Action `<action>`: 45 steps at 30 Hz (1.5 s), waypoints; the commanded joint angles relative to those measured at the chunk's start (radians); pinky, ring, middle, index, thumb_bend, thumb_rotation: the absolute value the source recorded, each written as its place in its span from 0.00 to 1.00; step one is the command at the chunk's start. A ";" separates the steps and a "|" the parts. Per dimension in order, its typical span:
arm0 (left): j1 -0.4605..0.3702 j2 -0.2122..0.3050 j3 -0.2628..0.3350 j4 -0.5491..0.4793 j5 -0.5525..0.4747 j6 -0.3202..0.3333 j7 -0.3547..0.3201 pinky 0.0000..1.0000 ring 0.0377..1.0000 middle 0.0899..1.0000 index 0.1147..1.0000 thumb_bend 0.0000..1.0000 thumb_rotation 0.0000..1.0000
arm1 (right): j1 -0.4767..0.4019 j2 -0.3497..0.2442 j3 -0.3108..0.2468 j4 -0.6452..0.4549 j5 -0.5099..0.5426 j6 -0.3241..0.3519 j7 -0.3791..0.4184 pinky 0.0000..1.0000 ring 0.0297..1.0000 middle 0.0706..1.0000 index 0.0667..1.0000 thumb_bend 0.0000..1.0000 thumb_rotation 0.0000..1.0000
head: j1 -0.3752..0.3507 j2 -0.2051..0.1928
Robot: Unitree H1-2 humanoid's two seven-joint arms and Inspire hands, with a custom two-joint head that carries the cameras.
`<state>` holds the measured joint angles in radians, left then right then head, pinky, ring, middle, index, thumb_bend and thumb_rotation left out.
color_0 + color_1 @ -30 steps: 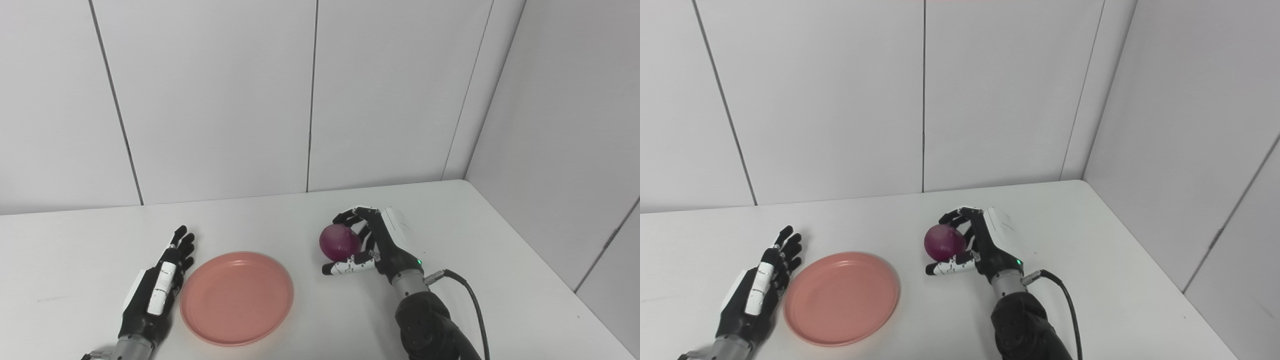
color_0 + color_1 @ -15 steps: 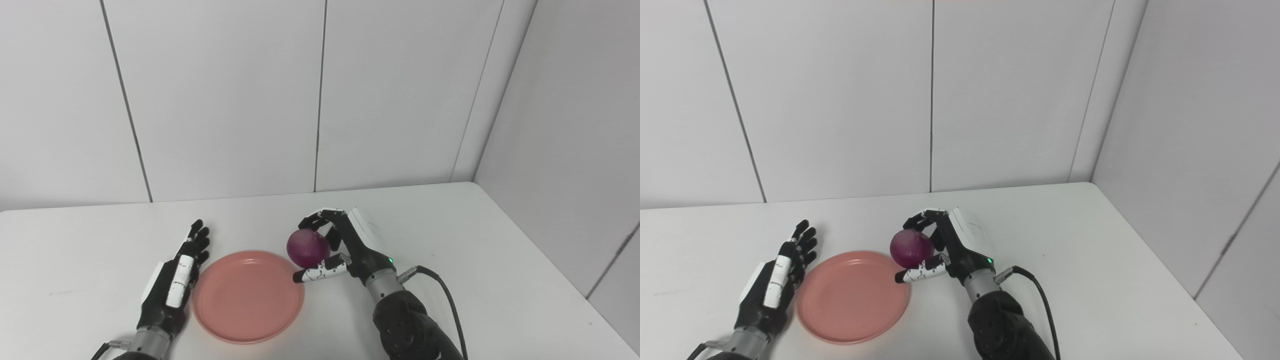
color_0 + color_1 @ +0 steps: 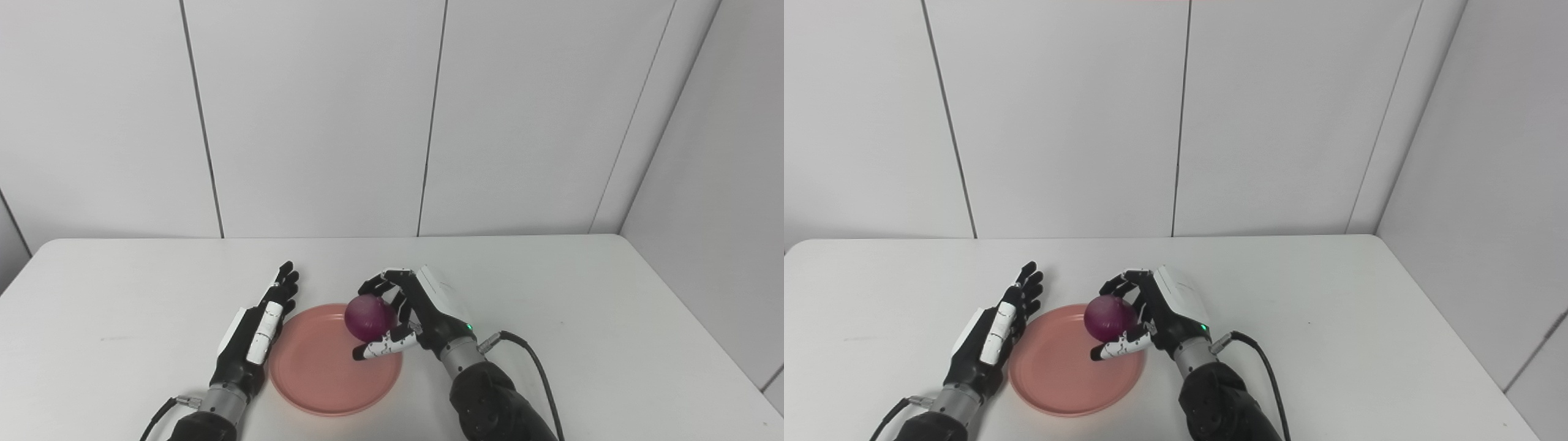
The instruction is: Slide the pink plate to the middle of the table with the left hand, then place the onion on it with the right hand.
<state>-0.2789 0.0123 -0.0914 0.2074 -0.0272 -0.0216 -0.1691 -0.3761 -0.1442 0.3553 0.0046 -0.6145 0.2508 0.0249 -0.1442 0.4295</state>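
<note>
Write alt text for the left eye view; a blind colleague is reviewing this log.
The robot's right hand holds a purple onion over the right part of a pink plate on a white table. The left hand lies open and flat by the plate's left rim, fingers pointing toward the white panelled wall.

Bright, even, diffuse overhead lighting; both views sharp, free of motion blur. Soft, faint shadows lie beneath the round pink plastic plate (image 3: 324, 386) on the matte white counter (image 3: 612, 318); no glare.
</note>
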 commanded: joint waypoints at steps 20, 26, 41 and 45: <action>-0.045 -0.023 0.000 -0.018 0.023 -0.014 0.023 1.00 1.00 1.00 1.00 0.84 1.00 | -0.164 0.049 0.087 0.233 -0.075 -0.080 -0.007 0.37 0.39 0.39 0.50 0.52 0.00 | 0.009 0.005; -0.046 -0.026 0.001 -0.018 0.021 -0.014 0.025 1.00 1.00 1.00 1.00 0.84 1.00 | -0.171 0.047 0.104 0.274 -0.075 -0.099 -0.009 0.35 0.38 0.38 0.51 0.52 0.00 | 0.011 0.004; -0.047 -0.029 0.006 -0.020 0.015 -0.020 0.028 1.00 1.00 1.00 1.00 0.84 0.99 | -0.148 0.009 0.155 0.233 -0.100 -0.112 0.046 0.70 0.73 0.72 0.73 0.63 0.34 | 0.013 0.010; -0.049 -0.026 0.006 -0.015 0.017 -0.028 0.028 1.00 1.00 1.00 1.00 0.84 0.99 | -0.121 0.000 0.149 0.169 -0.118 -0.113 0.049 0.72 0.76 0.76 0.77 0.66 0.42 | 0.011 0.011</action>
<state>-0.2804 -0.0113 -0.0889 0.2107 -0.0107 -0.0186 -0.1481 -0.4693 -0.1396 0.5146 0.2177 -0.7243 0.1543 0.0783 -0.1350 0.4387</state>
